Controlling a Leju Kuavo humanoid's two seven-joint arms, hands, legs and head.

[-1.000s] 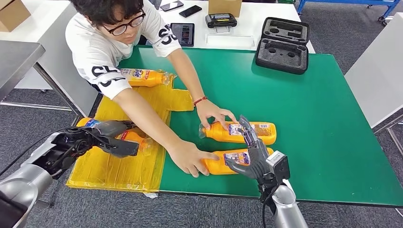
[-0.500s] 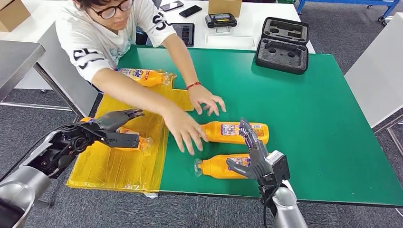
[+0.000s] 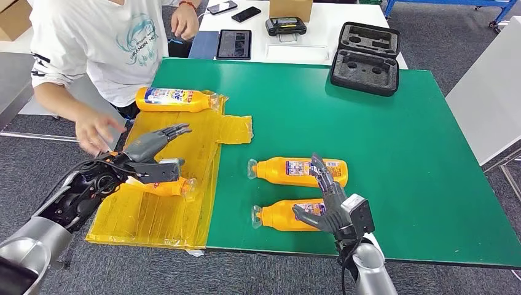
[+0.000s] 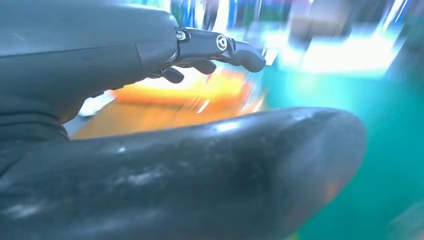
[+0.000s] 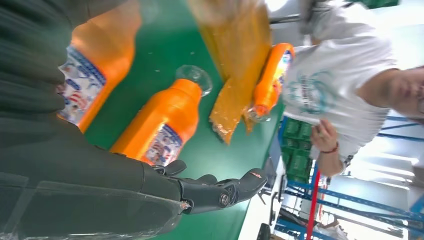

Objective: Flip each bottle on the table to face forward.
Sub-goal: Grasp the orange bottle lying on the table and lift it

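The right hand (image 3: 329, 206) is positioned at the near edge of the green table (image 3: 424, 153), with fingers spread and extended; nothing is gripped, and it is seen over the near bottle (image 3: 279, 215), though contact with it cannot be confirmed. In the right wrist view the same fingers (image 5: 220, 192) are shown apart above the green surface. The near bottle lies on its side with its cap to the left. Just beyond it, the second bottle (image 3: 289, 170) lies parallel on its side, cap likewise to the left, label upward. The left hand (image 3: 150, 157) is held over the yellow sheet (image 3: 153, 218) at the table's left side, fingers apart and extended toward the far right, holding nothing. Directly under and beside this hand a third bottle (image 3: 169, 186) lies on the sheet, cap to the right; whether the thumb touches it cannot be determined. A fourth bottle (image 3: 175, 99) lies on its side at the far end of the sheet, cap to the right. A person (image 3: 98, 43) in a white shirt stands at the far left corner, one hand (image 3: 93, 130) lowered beside the table. A black foam case (image 3: 365, 58) rests at the far edge of the green table, and a tablet (image 3: 233, 44) lies on the white table beyond.
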